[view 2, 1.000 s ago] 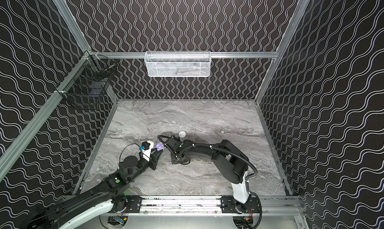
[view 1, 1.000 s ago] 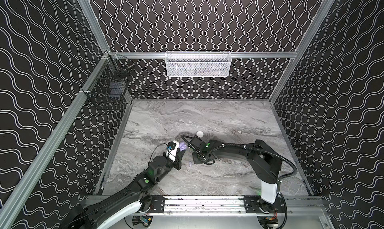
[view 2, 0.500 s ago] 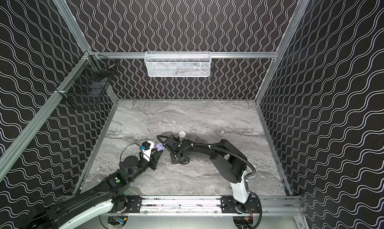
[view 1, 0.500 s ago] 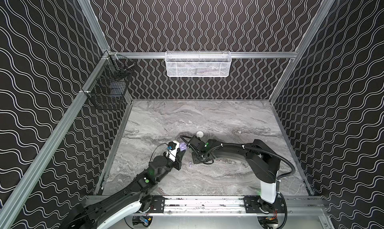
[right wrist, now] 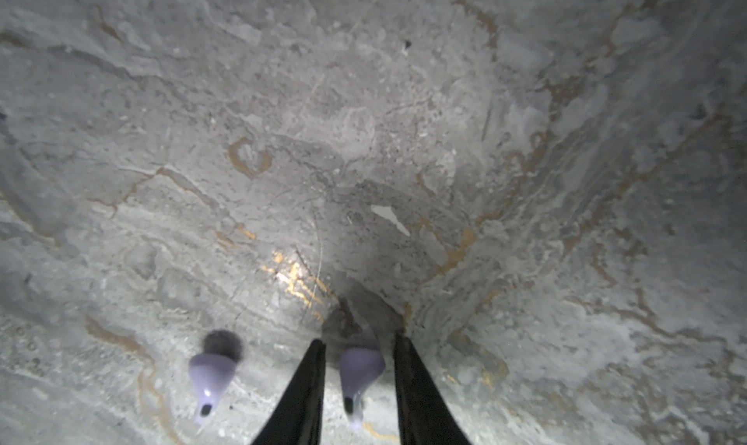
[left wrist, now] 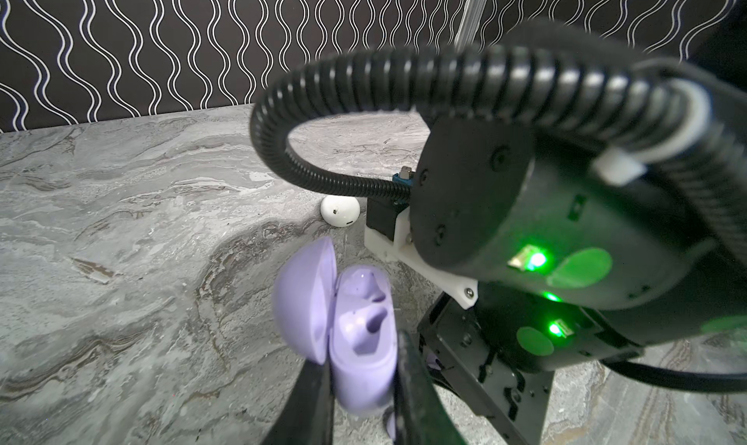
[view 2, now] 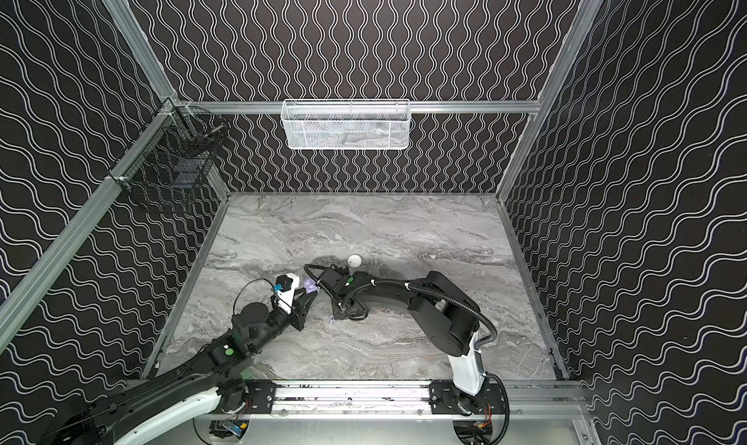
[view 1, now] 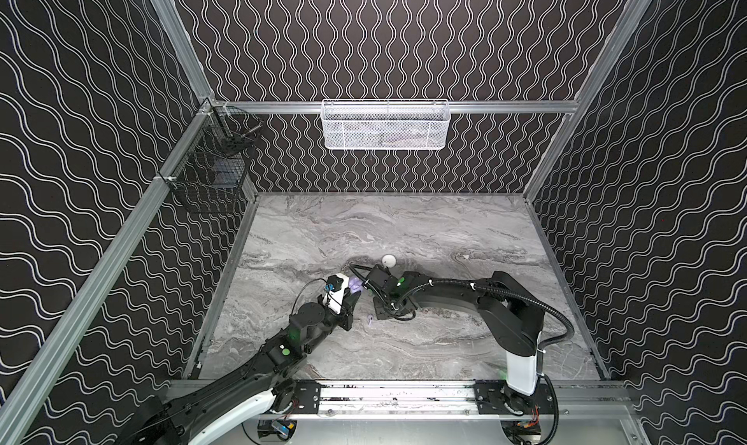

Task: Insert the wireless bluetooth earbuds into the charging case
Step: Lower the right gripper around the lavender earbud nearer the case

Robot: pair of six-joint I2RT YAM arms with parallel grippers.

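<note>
Count on inspection: lavender earbuds (right wrist: 212,372) (right wrist: 361,369), two. Cases, two (lavender case (left wrist: 355,338) open, white case (left wrist: 340,211) shut). Baskets, two: white basket (view 1: 385,124), black basket (view 1: 210,180). Arms, two: left arm (view 1: 283,348), right arm (view 1: 509,321).

On my feed, tabletop (view 1: 404,228) of grey veined stone look, matt and rough, lilac case (left wrist: 364,342) in smooth glossy plastic, lilac earbuds (right wrist: 212,376) likewise shiny, white case (left wrist: 340,216) glossy, ribbed black plastic hose (left wrist: 364,71), white metal mesh basket (view 1: 386,125), brushed aluminium rail (view 1: 404,394).
</note>
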